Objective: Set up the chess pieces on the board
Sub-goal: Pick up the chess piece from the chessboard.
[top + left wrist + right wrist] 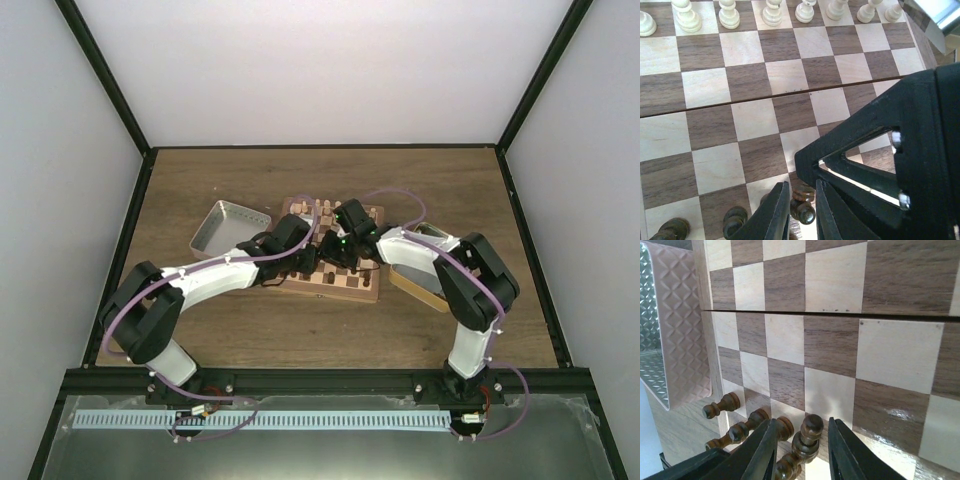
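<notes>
So the right gripper [802, 422] has its jaws parted around one dark piece [807, 437], which looks upright near the edge of the board [830, 345]. Its long axis runs straight up between the fingers, and nothing looks pinched. The left gripper [801, 186] hangs just beside it, pretty much closed. The other dark pieces [722, 406] stand upright along that edge, so I'd say the right arm's nearer.

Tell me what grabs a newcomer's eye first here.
The left arm and right arm meet over the board at the table's middle. The right claw stands open around an upright dark chess piece at the near edge, more dark pieces standing beside it; cream pieces line the far edge.
</notes>
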`<state>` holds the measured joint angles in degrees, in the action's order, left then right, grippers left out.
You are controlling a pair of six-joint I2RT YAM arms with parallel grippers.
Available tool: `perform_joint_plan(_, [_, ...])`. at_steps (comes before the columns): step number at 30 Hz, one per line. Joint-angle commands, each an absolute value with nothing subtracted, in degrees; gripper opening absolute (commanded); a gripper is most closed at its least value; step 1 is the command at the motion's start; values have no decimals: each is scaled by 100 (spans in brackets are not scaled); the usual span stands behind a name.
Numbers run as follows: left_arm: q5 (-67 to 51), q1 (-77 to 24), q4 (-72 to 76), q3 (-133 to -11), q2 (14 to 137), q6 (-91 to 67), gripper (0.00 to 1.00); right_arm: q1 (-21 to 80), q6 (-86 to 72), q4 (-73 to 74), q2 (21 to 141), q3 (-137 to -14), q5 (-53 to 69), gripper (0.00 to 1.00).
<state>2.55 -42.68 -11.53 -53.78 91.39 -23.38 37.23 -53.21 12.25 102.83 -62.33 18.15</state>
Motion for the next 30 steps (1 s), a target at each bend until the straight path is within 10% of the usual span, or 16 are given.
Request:
perform_joint_plan(1, [398, -4239, -1176, -5450, 8977, -2402, 17, 3768, -5389, 1343, 10484, -6524, 1903, 30])
perform_joint_plan(30, [112, -4156, -1136, -5272, 8928, -2486, 18, 3803, -5999, 1127, 10438, -6340, 1772, 21])
